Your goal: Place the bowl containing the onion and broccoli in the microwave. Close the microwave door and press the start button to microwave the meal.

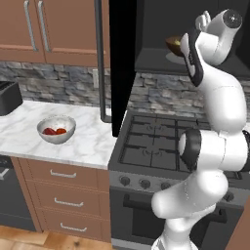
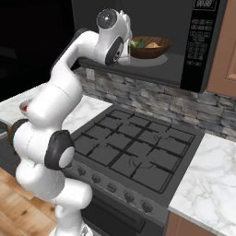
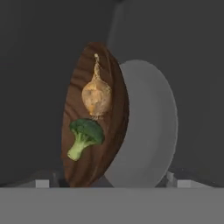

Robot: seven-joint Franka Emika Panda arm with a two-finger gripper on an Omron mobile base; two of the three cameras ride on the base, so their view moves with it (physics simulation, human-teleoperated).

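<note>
Bowl [image 2: 150, 46] with onion [image 3: 96, 96] and broccoli [image 3: 84, 136] sits on the microwave [image 2: 203, 41] turntable [image 3: 146, 127]. Gripper [image 3: 111, 181] released, jaws wide apart. Judged best: withdraw straight back, clear of the rim, before reaching for the microwave door [image 1: 119, 63].

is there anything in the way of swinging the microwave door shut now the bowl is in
Yes, the robot's own arm. The bowl sits inside the microwave on the grey turntable plate, but the gripper reaches into the opening. The microwave door stands wide open to the left; the arm would block its swing.
</note>
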